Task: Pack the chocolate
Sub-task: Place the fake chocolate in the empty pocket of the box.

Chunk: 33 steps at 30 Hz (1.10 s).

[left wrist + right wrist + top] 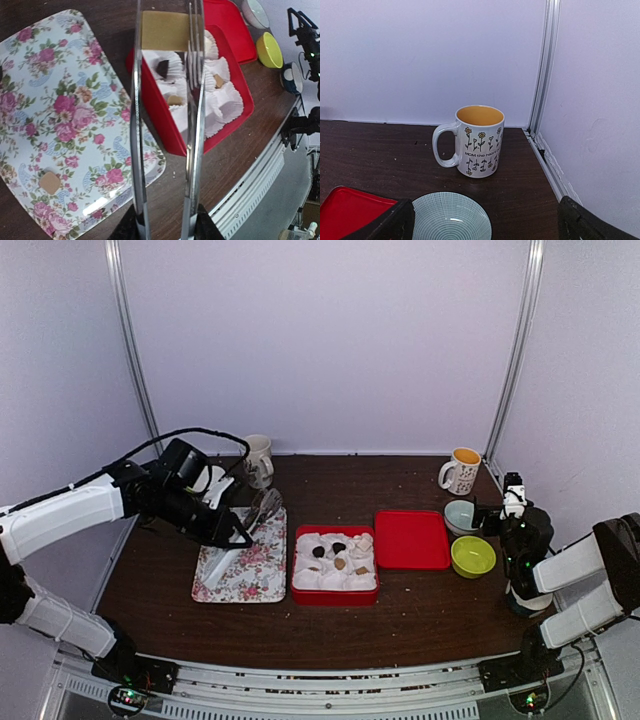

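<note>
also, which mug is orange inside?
The flower-print mug in the back right corner. The other mug, back left behind the floral tray, shows no orange.

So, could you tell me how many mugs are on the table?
2: a pale mug behind the floral tray, and a flowered mug back right. None seems hidden.

Chocolate (339,548) in box (335,597) between tray (255,570) and lid (411,539)
</note>
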### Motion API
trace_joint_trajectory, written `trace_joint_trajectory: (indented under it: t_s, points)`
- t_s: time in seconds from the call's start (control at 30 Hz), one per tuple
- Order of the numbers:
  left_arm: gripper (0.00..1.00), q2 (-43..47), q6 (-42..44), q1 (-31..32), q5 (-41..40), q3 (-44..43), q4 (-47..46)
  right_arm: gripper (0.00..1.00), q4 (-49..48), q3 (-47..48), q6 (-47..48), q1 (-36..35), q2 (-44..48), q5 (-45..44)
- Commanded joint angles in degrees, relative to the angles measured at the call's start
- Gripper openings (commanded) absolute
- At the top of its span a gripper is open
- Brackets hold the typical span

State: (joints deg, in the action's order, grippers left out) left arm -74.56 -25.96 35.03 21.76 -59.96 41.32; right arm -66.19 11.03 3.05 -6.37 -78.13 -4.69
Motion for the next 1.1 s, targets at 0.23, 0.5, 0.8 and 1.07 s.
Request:
trace_joint_trajectory:
  t_s: [0.23,0.5,0.8,1.07]
  points:
    - [0.20,-12.68,7.17,9.19,12.48,-9.07,-5.32,1.00,0.01,1.17,-0.28,0.38,0.37,0.47]
    - [0.19,-24.05,14.03,14.24,14.88,-17.47,1.18,1.00,0.01,1.19,-0.24,0.37,0.38,0.51]
    - [0.18,-32.47,18.89,16.88,15.35,-24.67,8.34,1.00,0.01,1.18,-0.24,0.38,0.40,0.47]
    - [0.21,-36.87,20.78,17.48,14.70,-28.36,11.84,1.00,0.01,1.11,-0.24,0.39,0.40,0.47]
